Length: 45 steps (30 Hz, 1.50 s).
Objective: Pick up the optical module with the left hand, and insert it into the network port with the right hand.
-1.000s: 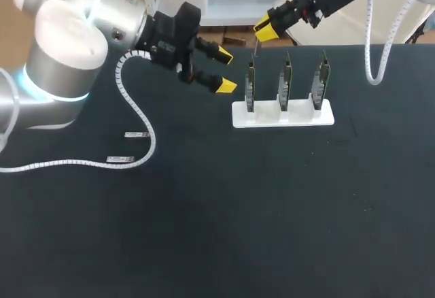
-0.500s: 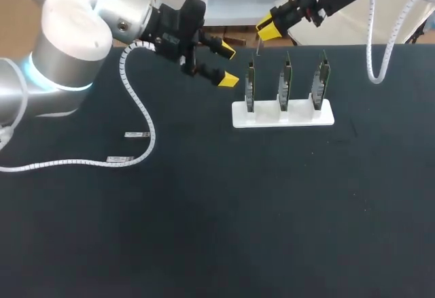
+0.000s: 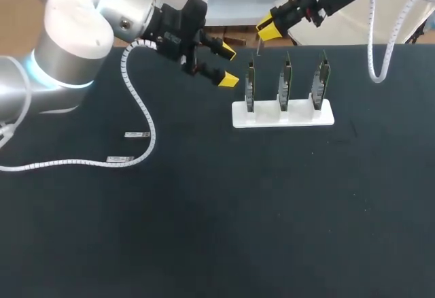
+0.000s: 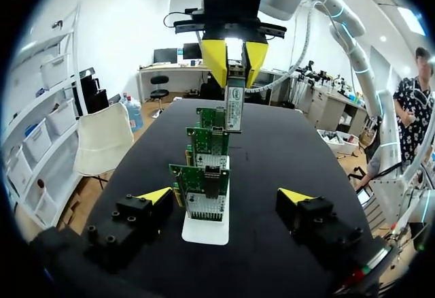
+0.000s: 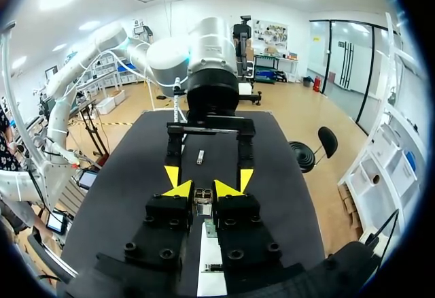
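Observation:
My right gripper (image 3: pixel 269 28) hangs above the far left end of a white stand (image 3: pixel 299 117) and is shut on a small silver optical module (image 4: pixel 234 105), which points down towards the boards. The stand holds three upright green network cards (image 3: pixel 285 81) in a row. In the right wrist view the module (image 5: pixel 202 198) sits pinched between the yellow tips of the right gripper (image 5: pixel 202 189). My left gripper (image 3: pixel 228 65) is open and holds nothing, just left of the stand. In the left wrist view the left gripper (image 4: pixel 224 196) straddles the line of cards (image 4: pixel 202 190).
Two more silver modules (image 3: pixel 137 135) (image 3: pixel 120 159) lie on the black table (image 3: pixel 272 209) at the left, near the left arm's white cable (image 3: pixel 139 118). The front half of the table is bare black surface.
My left arm has moved a little, its open gripper shifting slightly at the same height beside the stand. The right gripper has stayed almost still with the module.

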{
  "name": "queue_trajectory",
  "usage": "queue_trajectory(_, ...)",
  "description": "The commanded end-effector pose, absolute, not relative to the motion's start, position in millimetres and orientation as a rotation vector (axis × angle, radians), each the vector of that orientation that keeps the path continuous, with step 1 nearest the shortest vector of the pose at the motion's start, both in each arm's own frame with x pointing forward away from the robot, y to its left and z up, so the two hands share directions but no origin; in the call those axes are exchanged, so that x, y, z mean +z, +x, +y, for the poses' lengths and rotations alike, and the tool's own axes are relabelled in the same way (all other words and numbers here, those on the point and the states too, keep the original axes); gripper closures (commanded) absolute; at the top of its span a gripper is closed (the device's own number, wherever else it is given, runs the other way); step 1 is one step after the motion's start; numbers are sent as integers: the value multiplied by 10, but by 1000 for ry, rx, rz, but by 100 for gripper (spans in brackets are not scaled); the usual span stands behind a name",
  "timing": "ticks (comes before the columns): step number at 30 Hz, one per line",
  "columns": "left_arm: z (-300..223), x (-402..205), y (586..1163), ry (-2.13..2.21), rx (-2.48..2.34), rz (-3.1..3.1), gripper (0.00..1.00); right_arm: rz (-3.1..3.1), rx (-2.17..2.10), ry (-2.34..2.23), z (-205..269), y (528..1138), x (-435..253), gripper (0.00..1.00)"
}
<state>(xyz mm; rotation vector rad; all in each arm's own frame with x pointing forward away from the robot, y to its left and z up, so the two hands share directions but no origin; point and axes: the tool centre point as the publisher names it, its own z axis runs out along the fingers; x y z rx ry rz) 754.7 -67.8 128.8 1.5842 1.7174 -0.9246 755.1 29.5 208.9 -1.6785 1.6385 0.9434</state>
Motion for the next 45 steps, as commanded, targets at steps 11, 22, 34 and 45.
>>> queue_trajectory(11,-695,1259,7604,1576,-950,1711,0,1637,927,-1683,289,7533,2078,100)
queue_trajectory(22,-681,1269,7630,1591,-967,1688,0,1622,898,-1705,290,7534,2068,100)
queue_trajectory(34,-681,1269,7630,1591,-967,1688,0,1560,819,-1824,398,7501,1991,100)
queue_trajectory(45,-681,1269,7630,1591,-967,1688,0,1543,816,-1830,446,7553,1915,100)
